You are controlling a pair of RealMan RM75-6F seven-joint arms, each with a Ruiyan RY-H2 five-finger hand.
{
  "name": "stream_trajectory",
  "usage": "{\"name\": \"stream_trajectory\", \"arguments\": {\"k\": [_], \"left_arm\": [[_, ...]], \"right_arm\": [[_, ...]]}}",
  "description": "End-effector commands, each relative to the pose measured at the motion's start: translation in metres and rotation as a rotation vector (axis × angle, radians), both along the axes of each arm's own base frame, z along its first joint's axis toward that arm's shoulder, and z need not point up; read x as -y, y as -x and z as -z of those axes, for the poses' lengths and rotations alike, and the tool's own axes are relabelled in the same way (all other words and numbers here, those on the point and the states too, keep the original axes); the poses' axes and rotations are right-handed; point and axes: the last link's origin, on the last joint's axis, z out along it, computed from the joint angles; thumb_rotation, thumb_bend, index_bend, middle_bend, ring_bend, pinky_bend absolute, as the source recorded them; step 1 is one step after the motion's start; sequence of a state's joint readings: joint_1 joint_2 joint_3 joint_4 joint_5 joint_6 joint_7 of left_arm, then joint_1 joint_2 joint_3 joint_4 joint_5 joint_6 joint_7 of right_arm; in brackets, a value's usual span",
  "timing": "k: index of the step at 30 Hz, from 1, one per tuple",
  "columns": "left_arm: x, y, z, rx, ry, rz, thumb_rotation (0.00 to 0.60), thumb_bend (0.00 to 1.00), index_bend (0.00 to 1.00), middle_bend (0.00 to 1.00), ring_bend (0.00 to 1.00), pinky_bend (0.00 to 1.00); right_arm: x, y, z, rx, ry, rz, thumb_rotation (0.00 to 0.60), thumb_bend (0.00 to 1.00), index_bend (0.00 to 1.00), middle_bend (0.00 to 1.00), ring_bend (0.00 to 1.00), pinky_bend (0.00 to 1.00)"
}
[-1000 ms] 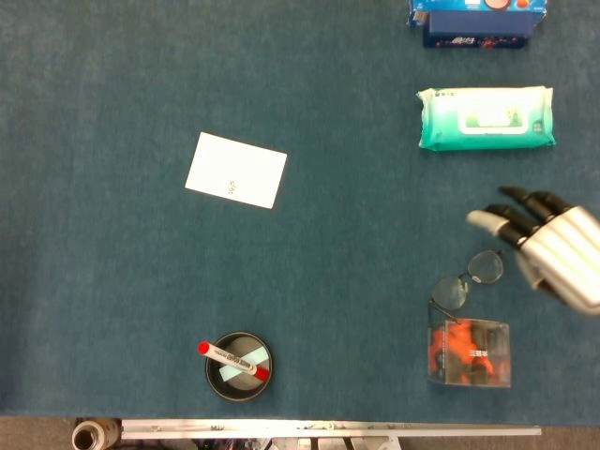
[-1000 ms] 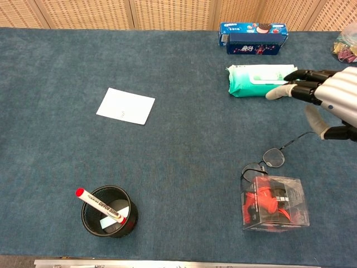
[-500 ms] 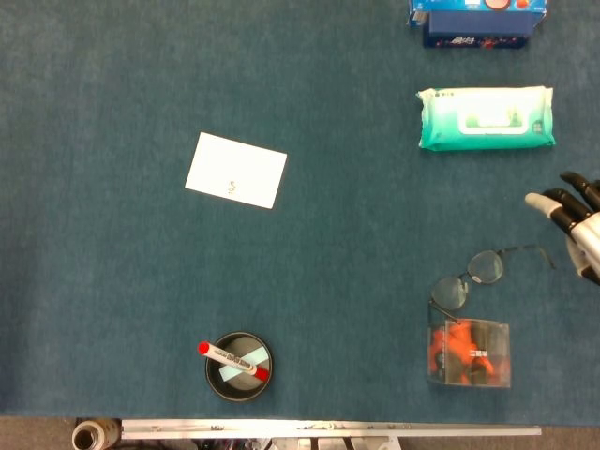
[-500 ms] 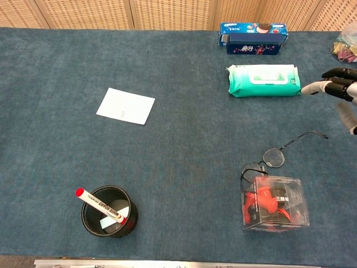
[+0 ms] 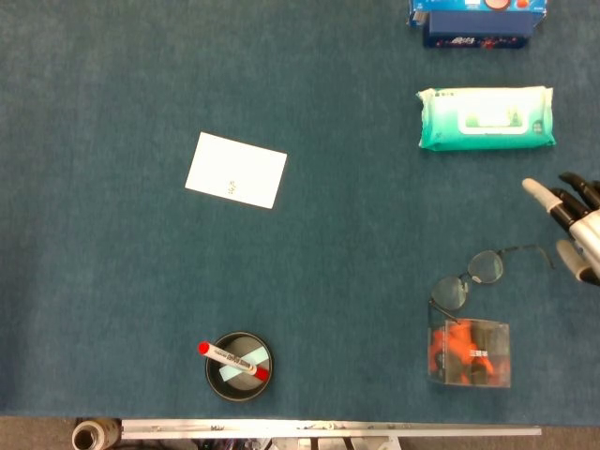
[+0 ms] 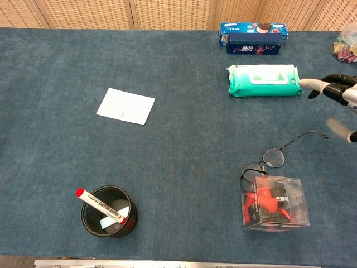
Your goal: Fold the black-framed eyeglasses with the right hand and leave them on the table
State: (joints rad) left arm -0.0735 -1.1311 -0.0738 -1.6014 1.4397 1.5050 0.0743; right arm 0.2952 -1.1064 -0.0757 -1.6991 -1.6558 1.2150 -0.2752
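The black-framed eyeglasses point(image 5: 476, 277) point(image 6: 271, 158) lie on the blue table, lenses down-left beside a clear box, one temple arm stretched out to the right. My right hand point(image 5: 574, 223) point(image 6: 336, 100) shows only at the right edge of both views, fingers spread apart and holding nothing. It hovers just right of the tip of the glasses' outstretched arm, not touching it. The left hand is in neither view.
A clear box with red contents point(image 5: 470, 352) point(image 6: 274, 202) touches the glasses' near lens. A green wipes pack point(image 5: 486, 118) point(image 6: 262, 80) and a blue cookie box point(image 6: 254, 38) lie farther back. A white card point(image 5: 235, 170) and a black cup holding a red marker point(image 5: 238, 365) sit to the left.
My right hand has drawn back to the right, off the glasses, and now sits at the frame edge with fingers spread. The glasses have stayed put, one arm extended.
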Motion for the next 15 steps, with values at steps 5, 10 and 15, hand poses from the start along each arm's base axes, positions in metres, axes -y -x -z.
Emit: {"name": "stream_trajectory", "arguments": {"k": [5,10,15], "left_arm": [[0.0,0.0,-0.001,0.003,-0.001,0.001,0.6,0.24,0.56,0.54,0.39,0.53],[0.0,0.0,-0.001,0.005,-0.002,0.001,0.6,0.24,0.56,0.54,0.39,0.53],[0.001,0.0,-0.002,0.007,-0.002,0.001,0.6,0.24,0.56,0.54,0.39,0.53]], "right_arm": [[0.002,0.001,0.01,0.013,-0.022,0.002,0.6,0.43,0.01,0.28,0.13,0.27],[0.003,-0.001,0.017,0.035,-0.039,-0.004,0.6,0.42,0.01,0.28,0.13,0.27],[0.004,-0.003,0.022,0.049,-0.053,-0.01,0.6,0.42,0.01,0.28,0.13,0.27]]}}
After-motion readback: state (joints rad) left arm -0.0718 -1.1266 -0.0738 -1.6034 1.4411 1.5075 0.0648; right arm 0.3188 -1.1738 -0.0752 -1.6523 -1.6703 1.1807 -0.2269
